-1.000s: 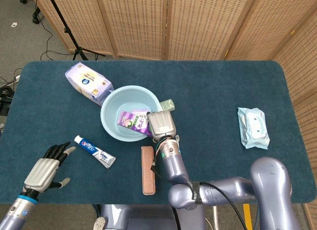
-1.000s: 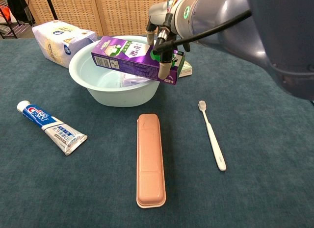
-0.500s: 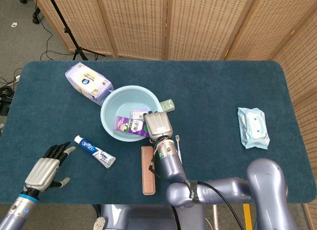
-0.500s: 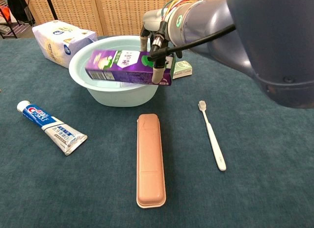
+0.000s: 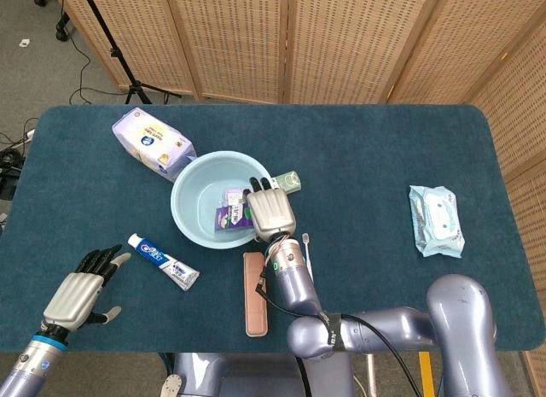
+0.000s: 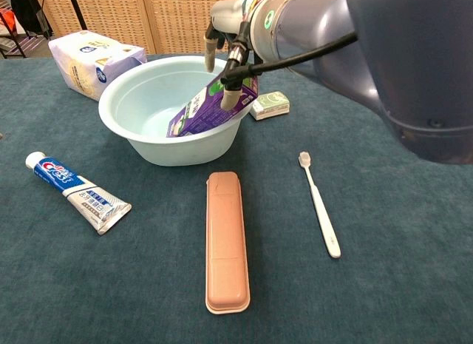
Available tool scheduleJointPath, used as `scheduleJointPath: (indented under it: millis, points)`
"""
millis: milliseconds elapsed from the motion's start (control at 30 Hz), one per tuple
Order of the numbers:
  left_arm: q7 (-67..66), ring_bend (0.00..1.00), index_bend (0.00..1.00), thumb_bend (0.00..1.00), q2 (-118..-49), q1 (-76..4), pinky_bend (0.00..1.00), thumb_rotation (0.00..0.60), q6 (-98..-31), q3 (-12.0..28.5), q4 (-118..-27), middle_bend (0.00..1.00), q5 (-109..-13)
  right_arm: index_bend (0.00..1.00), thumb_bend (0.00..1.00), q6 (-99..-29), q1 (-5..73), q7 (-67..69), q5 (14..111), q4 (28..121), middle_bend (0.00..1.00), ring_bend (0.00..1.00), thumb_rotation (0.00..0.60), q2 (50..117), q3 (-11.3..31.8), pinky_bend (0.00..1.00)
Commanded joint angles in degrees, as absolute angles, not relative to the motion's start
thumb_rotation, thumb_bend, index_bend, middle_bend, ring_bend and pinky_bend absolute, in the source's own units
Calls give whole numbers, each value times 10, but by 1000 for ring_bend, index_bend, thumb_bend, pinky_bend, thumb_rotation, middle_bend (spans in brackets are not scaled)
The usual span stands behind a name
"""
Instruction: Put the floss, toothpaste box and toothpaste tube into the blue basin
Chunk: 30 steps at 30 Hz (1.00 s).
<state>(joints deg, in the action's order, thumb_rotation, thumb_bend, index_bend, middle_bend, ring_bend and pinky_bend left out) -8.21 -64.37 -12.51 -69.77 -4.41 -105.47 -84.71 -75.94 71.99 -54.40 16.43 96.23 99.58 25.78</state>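
Observation:
The blue basin (image 5: 189, 192) (image 6: 133, 100) stands left of the table's middle. A purple toothpaste box (image 6: 211, 111) (image 5: 229, 216) leans tilted inside it, lower end on the basin floor, upper end at the right rim. My right hand (image 5: 270, 211) (image 6: 229, 55) is over that upper end and has let go of it, one fingertip down the box's front. The green-white floss (image 6: 268, 105) (image 5: 290, 181) lies just right of the basin. Left of the basin, near the front, lies the toothpaste tube (image 5: 162, 260) (image 6: 77, 192). My left hand (image 5: 81, 290) hovers open at the front left, apart from the tube.
A pink toothbrush case (image 6: 226, 240) (image 5: 254, 293) lies in front of the basin, a white toothbrush (image 6: 319, 203) to its right. A tissue pack (image 5: 152, 143) (image 6: 92, 59) sits behind the basin's left side. Wet wipes (image 5: 436, 219) lie far right.
The right hand has lowered the toothpaste box from level above the basin to tilted inside it, one end now on the basin floor. The left hand has stayed still.

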Motion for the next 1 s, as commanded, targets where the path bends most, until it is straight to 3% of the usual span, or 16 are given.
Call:
scheduleJointPath:
  millis: [33,167,533,900,1000]
  points:
    - [-82,0,0,224,-644,-125,0,600,-698,-44,-1055,0,-847,280,182,-766,721,-543,177,962,57,25,600,992,261,285]
    - [-82,0,0,223,-643,-125,0,600,-699,-44,-1055,0,-848,251,182,-776,717,-546,190,967,4,0,600,981,261,170]
    - [-90,0,0,221,-644,-122,0,600,-704,-44,-1056,0,-850,164,155,-787,652,-539,186,1047,0,0,600,891,236,26]
    - [-121,0,0,214,-663,-118,0,600,-708,-47,-1054,0,-851,84,116,-792,513,-425,311,1160,0,0,600,756,150,0]
    - [-130,0,0,206,-670,-115,0,600,-716,-47,-1050,0,-853,83,99,-801,464,-388,381,1190,0,0,600,721,102,0]
